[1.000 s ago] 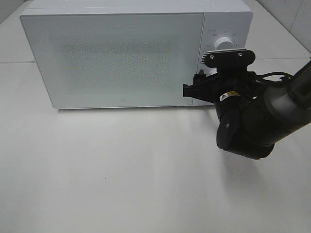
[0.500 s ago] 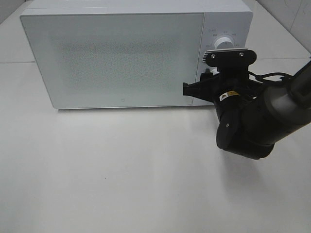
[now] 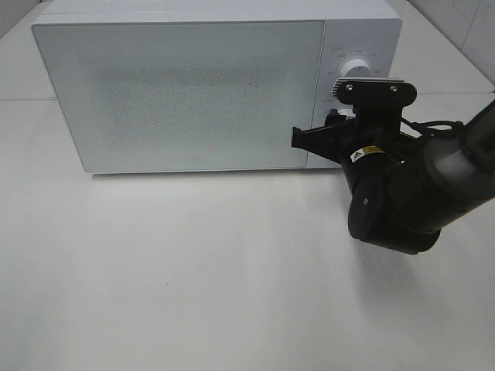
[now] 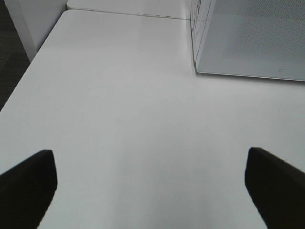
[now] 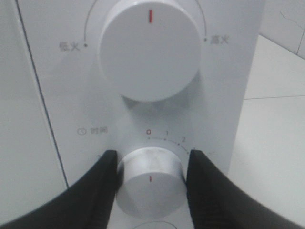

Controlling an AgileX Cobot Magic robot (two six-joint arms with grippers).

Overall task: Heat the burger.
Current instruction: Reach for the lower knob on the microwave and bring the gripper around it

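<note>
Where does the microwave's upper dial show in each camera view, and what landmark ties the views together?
Exterior high: upper dial, just above the black camera bracket.
Left wrist: not in it.
Right wrist: close up, above the lower dial clasped by the right end effector.
Shared landmark: the microwave door, in all three.

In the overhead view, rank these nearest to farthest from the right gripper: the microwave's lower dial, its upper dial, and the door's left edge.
1. Lower dial: between the jaws of the right gripper, mostly hidden overhead.
2. Upper dial: just above it, at the view's upper right.
3. Door's left edge: far left of the microwave.
</note>
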